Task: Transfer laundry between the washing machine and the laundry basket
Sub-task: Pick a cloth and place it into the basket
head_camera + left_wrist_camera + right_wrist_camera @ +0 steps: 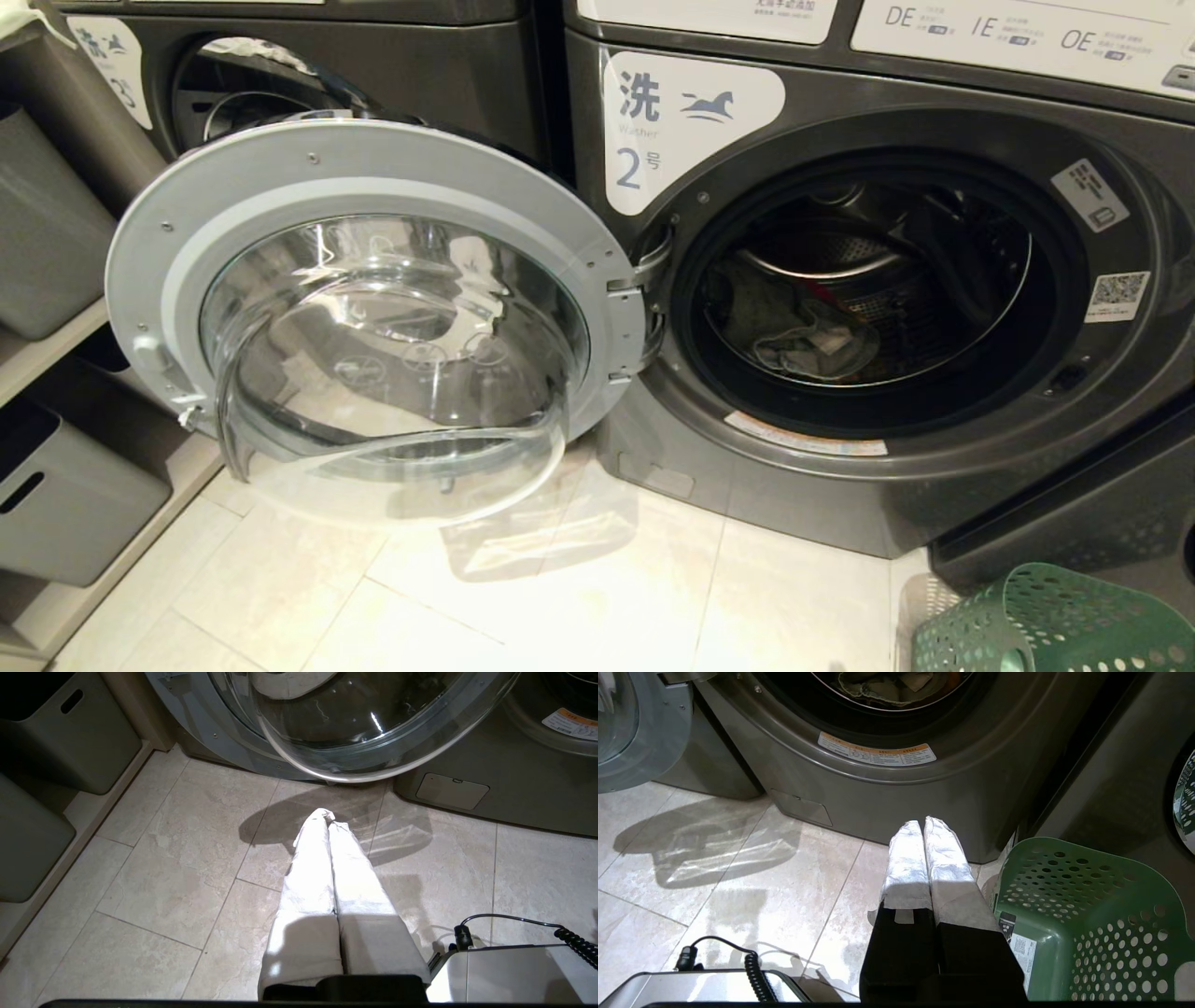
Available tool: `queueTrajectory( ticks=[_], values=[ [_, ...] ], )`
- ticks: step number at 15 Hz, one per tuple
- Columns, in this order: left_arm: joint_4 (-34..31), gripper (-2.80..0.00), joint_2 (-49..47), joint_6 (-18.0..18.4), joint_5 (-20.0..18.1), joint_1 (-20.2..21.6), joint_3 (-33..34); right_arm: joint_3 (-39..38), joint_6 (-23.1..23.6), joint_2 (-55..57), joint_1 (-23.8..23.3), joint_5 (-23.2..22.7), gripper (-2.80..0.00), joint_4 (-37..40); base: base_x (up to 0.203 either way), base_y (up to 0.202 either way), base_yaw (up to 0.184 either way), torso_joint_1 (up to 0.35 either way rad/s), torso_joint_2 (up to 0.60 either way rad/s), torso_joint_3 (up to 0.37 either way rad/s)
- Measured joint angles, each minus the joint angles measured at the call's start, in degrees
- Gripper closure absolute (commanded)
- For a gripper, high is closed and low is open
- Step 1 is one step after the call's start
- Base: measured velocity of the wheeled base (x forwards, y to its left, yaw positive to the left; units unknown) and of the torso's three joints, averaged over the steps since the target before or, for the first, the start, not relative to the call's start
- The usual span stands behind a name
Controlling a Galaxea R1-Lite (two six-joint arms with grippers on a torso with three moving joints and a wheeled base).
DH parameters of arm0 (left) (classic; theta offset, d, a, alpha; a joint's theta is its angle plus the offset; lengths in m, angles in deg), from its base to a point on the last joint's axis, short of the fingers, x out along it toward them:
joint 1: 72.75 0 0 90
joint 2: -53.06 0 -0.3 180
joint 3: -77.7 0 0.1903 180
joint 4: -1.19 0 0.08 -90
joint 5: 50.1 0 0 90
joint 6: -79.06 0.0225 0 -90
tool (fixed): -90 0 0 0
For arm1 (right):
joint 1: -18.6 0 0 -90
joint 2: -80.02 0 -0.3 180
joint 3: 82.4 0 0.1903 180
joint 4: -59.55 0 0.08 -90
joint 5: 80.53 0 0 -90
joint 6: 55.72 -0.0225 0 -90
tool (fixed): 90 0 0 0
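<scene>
The dark grey washing machine [934, 121] labelled 2 stands with its round glass door [373, 317] swung wide to the left. Laundry [808, 345] lies in the drum, mostly grey cloth with a little red showing; the right wrist view catches its front edge [882, 686]. The green laundry basket [1046, 625] sits on the floor at the lower right, and its inside [1087, 910] looks empty. My left gripper [329, 816] is shut and hangs low over the tiles below the door. My right gripper [923, 823] is shut, empty, just left of the basket. Neither arm shows in the head view.
Machine 3 [121, 65] stands to the left behind the open door. Solid grey bins [65, 495] sit on shelves at the far left. Pale floor tiles [560, 597] lie in front of the machines. A coiled cable [752, 966] lies on the robot's base.
</scene>
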Motion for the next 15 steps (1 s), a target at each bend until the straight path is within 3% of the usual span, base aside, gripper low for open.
queueTrajectory(
  ticks=[15],
  values=[
    [0.0, 0.0, 0.0, -0.3, 0.1, 0.0, 0.0, 0.0, 0.5, 0.0, 0.0, -0.2, 0.0, -0.1, 0.0, 0.0, 0.0, 0.0, 0.0, 0.0]
  ],
)
